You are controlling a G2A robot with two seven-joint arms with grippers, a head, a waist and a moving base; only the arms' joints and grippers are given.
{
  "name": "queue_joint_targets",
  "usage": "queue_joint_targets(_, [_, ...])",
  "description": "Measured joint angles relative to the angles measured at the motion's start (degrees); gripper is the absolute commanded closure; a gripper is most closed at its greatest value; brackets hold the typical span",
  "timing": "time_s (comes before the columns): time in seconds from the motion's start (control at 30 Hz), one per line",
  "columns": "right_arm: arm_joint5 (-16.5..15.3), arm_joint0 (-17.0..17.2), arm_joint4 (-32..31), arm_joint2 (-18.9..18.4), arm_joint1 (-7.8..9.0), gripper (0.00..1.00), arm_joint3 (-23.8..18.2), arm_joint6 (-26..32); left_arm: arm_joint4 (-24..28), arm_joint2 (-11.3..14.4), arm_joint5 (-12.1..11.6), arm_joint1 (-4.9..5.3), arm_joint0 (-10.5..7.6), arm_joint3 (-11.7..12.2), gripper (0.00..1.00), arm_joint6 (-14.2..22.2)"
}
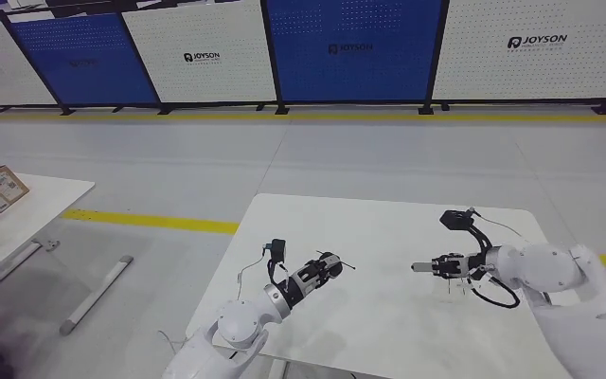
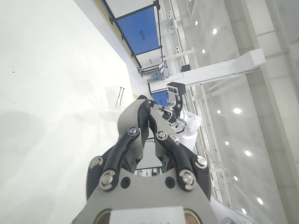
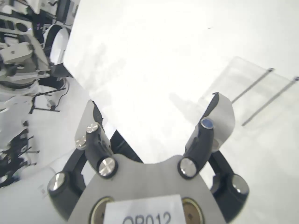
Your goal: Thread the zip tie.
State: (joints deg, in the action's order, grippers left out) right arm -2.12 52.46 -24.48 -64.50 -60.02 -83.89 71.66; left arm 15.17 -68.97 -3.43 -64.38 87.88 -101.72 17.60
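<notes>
My left gripper [image 1: 333, 264] hovers over the white table [image 1: 379, 227] at its left part, fingers pressed together [image 2: 144, 108]. A thin black zip tie [image 1: 348, 265] sticks out from its tip toward the right arm. My right gripper [image 1: 418, 268] faces it from the right, a short gap away, and stands open [image 3: 155, 103] with nothing between its fingers. Two more black zip ties [image 3: 253, 85] lie side by side on a clear sheet [image 3: 224, 80] on the table, just beside the right gripper; they are also seen as the spare zip ties [image 2: 120, 96] from the left wrist.
The table's edges lie close to both arms on the near side. A yellow floor line [image 1: 151, 221] and blue and white partition panels [image 1: 350, 47] stand beyond the table. Another white table [image 1: 38, 204] is at the far left.
</notes>
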Motion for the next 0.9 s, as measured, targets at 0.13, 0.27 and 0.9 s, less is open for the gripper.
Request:
queue_joint_targets(0.13, [1.5, -1.8, 0.6, 0.0, -0.12, 0.00, 3.7, 0.6, 0.0, 0.0, 0.0, 0.00, 0.00, 0.0, 1.00, 0.0])
queue_joint_targets(0.27, [-0.1, -5.4, 3.2, 3.1, -1.05, 0.00, 10.1, 2.5, 0.0, 0.0, 0.0, 0.00, 0.00, 0.0, 1.00, 0.0])
queue_joint_targets(0.9, [-9.2, -5.5, 9.1, 2.1, -0.72, 0.00, 14.5, 4.5, 0.0, 0.0, 0.0, 0.00, 0.00, 0.0, 1.00, 0.0])
